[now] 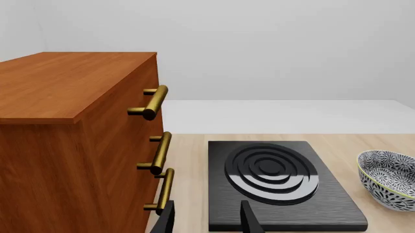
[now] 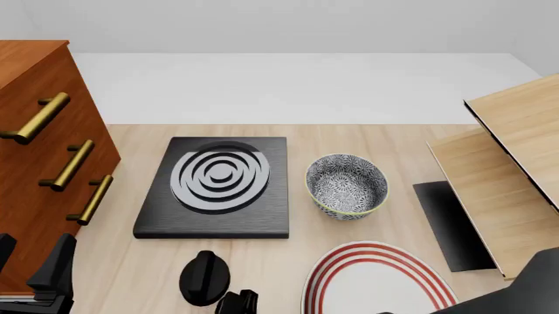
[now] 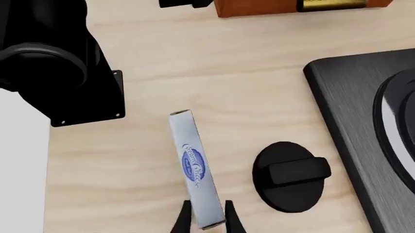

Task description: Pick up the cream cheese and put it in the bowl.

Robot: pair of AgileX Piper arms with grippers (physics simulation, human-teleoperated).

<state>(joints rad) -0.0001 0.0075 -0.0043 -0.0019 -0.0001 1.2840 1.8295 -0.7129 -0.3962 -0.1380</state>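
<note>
The cream cheese (image 3: 193, 165) is a thin silver-grey box with a blue logo, seen edge-on in the right wrist view on the wooden tabletop. My right gripper (image 3: 207, 217) is shut on its near end, one finger pressed to each side. The box is out of the front view; only the right gripper's dark tip (image 2: 237, 302) pokes in at the bottom edge beside the knob. The bowl (image 2: 347, 185), black-and-white patterned with a pale rim, stands right of the stove, and shows as the bowl (image 1: 389, 179) in the left wrist view. My left gripper (image 1: 207, 221) is open and holds nothing, facing the stove.
A wooden drawer cabinet (image 2: 35, 163) with brass handles fills the left. A black stove plate (image 2: 218, 186) lies mid-table, its round knob (image 2: 203, 278) in front. A red-ringed white plate (image 2: 376, 281) sits front right. A light wooden rack (image 2: 506, 170) stands at right.
</note>
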